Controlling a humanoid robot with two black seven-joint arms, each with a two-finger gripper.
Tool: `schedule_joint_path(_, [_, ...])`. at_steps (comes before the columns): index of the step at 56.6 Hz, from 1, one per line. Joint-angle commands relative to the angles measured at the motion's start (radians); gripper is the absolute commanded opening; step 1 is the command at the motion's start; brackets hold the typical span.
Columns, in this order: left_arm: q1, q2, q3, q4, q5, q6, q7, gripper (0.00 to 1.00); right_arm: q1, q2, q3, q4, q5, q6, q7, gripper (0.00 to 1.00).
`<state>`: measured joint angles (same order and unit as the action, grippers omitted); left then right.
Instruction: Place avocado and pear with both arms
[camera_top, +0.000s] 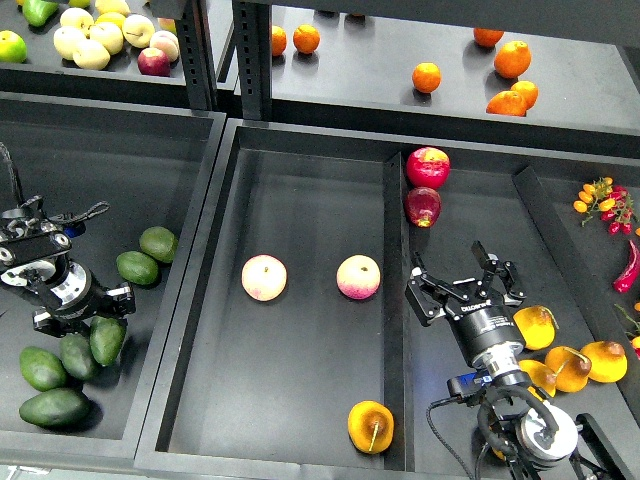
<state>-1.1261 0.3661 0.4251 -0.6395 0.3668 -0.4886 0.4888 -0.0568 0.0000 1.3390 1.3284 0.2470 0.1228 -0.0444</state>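
My left gripper (92, 320) is shut on a dark green avocado (107, 339) and holds it low in the left bin (190, 300), right beside several like avocados (55, 407). An orange-yellow pear (370, 426) with a brown stem lies at the front of the middle bin (300, 200). More pears (567, 367) lie in the right bin. My right gripper (462, 287) is open and empty. It sits above the right bin, left of those pears and apart from them.
Two pink-and-cream apples (264, 277) (358, 276) lie mid-bin. Two red apples (427, 167) lie by the divider (394, 300). Two smaller lighter avocados (158, 243) lie in the left bin. Oranges (510, 58) and pale apples (90, 40) are on the back shelf, chillies (628, 265) far right.
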Motion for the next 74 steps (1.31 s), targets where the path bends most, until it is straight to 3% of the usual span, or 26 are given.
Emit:
schedule_joint_path(1, [0.015, -0.012, -0.003, 0.011, 0.000, 0.000, 0.000, 0.35, 0.000, 0.000, 0.000, 0.000, 0.000, 0.000, -0.002, 1.00])
schedule_joint_path(31, [0.039, -0.056, -0.020, 0.040, 0.037, 0.000, 0.000, 0.55, 0.000, 0.000, 0.000, 0.000, 0.000, 0.000, -0.002, 1.00])
schedule_joint_path(57, [0.023, -0.072, -0.031, 0.041, 0.040, 0.000, 0.000, 0.85, 0.000, 0.000, -0.003, 0.000, 0.000, -0.002, -0.002, 1.00])
schedule_joint_path(69, [-0.023, -0.052, -0.086, 0.034, 0.037, 0.000, 0.000, 0.96, 0.000, 0.000, -0.018, -0.002, 0.000, -0.002, -0.002, 1.00])
schedule_joint_path(74, [-0.035, -0.012, -0.176, 0.044, 0.035, 0.000, 0.000, 0.97, 0.000, 0.000, -0.023, -0.002, 0.000, -0.002, -0.002, 1.00])
